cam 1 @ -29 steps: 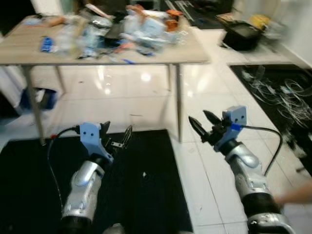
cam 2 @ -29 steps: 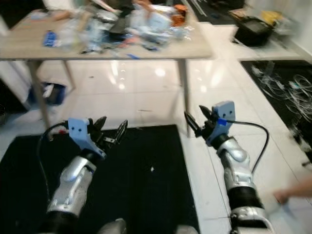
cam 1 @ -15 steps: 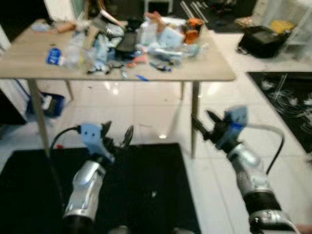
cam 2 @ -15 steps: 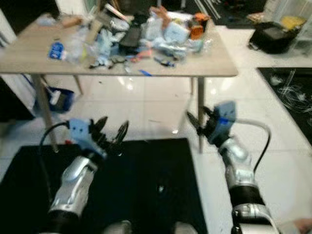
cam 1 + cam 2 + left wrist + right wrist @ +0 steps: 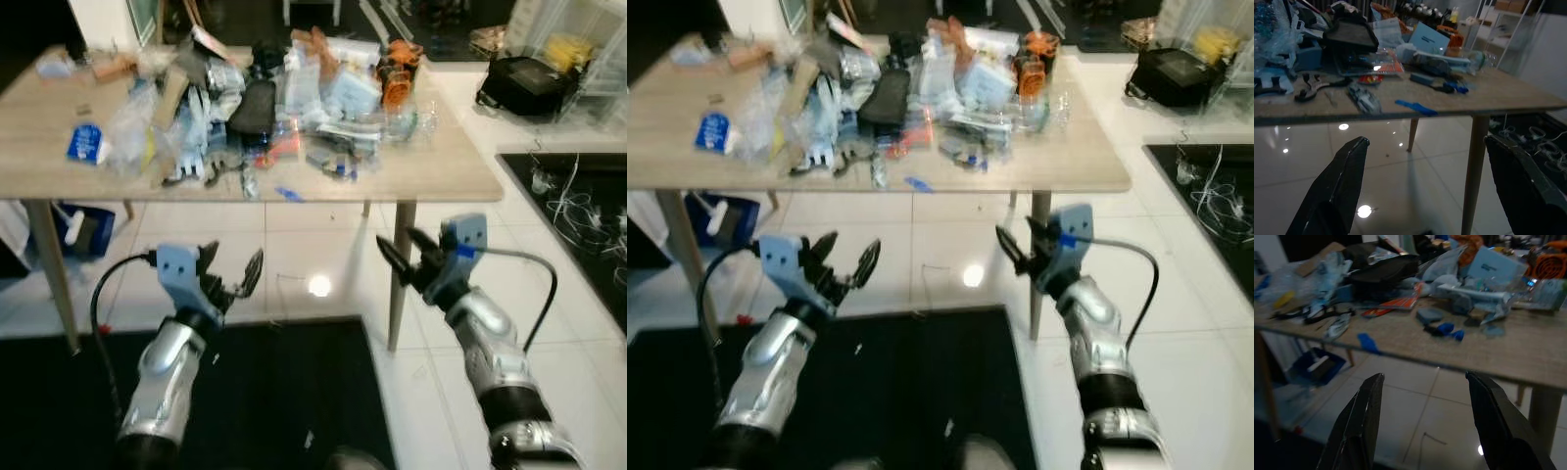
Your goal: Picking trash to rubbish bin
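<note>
A wooden table [image 5: 411, 176] stands ahead of me, heaped with trash [image 5: 294, 88]: plastic bags, wrappers, a black pouch [image 5: 255, 103], an orange item [image 5: 397, 78] and a blue scrap [image 5: 286, 194] near the front edge. My left gripper [image 5: 231, 277] is open and held low in front of the table, empty. My right gripper [image 5: 400, 253] is also open and empty, level with the table's right front leg [image 5: 397, 284]. Both wrist views look at the table's front edge and the trash [image 5: 1400, 284] on it.
A black mat [image 5: 255, 392] covers the floor under my left arm. A blue dustpan [image 5: 83, 227] sits under the table at the left. A black bag [image 5: 524, 86] and shelving stand at the back right. Loose white cables [image 5: 578, 206] lie on a dark mat at the right.
The camera has come closer to the table and tilted up, so the table looms larger. Both grippers stay open and held out in front, unchanged relative to me.
</note>
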Motion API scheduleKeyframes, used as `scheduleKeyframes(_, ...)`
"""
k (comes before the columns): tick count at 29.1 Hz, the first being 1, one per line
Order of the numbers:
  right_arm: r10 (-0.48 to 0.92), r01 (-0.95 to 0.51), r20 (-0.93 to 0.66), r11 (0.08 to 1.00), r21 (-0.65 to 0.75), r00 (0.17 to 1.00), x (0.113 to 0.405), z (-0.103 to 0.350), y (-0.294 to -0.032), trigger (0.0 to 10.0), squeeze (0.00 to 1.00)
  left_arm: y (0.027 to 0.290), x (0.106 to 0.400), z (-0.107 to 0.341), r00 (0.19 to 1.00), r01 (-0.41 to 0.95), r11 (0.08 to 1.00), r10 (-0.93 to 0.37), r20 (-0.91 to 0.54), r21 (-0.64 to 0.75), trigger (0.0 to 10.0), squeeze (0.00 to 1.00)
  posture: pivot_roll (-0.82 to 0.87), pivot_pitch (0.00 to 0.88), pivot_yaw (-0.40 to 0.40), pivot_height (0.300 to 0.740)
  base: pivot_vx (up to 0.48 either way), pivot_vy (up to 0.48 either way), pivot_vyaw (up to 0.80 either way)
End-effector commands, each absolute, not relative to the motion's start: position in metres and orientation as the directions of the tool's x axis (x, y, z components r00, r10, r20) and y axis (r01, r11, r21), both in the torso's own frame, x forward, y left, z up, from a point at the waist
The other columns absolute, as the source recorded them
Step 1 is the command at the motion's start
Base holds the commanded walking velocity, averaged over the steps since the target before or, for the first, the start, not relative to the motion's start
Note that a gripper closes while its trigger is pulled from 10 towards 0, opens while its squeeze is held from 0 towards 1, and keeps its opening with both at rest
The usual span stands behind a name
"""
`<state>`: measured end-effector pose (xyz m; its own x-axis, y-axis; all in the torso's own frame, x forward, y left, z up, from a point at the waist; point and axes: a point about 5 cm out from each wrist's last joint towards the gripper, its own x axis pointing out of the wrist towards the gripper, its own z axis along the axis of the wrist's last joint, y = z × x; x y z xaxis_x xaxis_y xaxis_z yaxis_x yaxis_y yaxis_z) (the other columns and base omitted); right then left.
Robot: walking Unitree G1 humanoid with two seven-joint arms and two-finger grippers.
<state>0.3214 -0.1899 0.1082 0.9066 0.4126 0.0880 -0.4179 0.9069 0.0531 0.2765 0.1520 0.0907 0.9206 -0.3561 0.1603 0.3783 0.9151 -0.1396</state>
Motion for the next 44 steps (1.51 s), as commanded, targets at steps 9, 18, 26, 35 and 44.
scheduleKeyframes(9, 0.415, -0.421, 0.096, 0.906, 0.040, 0.905, 0.321, 0.111, -0.185, 10.0, 0.00, 0.153, 0.276, 0.098, 0.920, 0.376, 0.917, -0.353, 0.172, -0.132, 10.0, 0.00, -0.06, 0.000, -0.023, 0.740, 0.480, 0.000, 0.00)
scheduleKeyframes(18, 0.448, -0.458, 0.122, 0.887, 0.062, 0.885, 0.320, 0.113, -0.182, 10.0, 0.00, 0.153, 0.276, 0.101, 0.920, 0.374, 0.919, -0.350, 0.176, -0.128, 10.0, 0.00, -0.06, 0.000, -0.023, 0.740, 0.480, 0.000, 0.00)
scheduleKeyframes(26, 0.566, -0.576, 0.115, 0.811, 0.102, 0.816, 0.315, 0.112, -0.177, 10.0, 0.00, 0.153, 0.276, 0.102, 0.922, 0.369, 0.921, -0.346, 0.176, -0.123, 10.0, 0.00, -0.06, 0.000, -0.023, 0.740, 0.480, 0.000, 0.00)
scheduleKeyframes(35, 0.605, -0.613, 0.117, 0.754, 0.236, 0.788, 0.312, 0.109, -0.182, 10.0, 0.00, 0.152, 0.277, 0.113, 0.895, 0.410, 0.911, -0.393, 0.212, -0.043, 10.0, 0.00, -0.07, 0.000, -0.023, 0.740, 0.431, 0.000, 0.00)
scheduleKeyframes(44, 0.459, -0.467, 0.113, 0.813, 0.348, 0.881, 0.323, 0.110, -0.197, 10.0, 0.00, 0.161, 0.276, 0.121, 0.869, 0.438, 0.888, -0.458, 0.187, 0.140, 10.0, 0.00, -0.07, 0.000, -0.025, 0.740, 0.042, 0.000, 0.00)
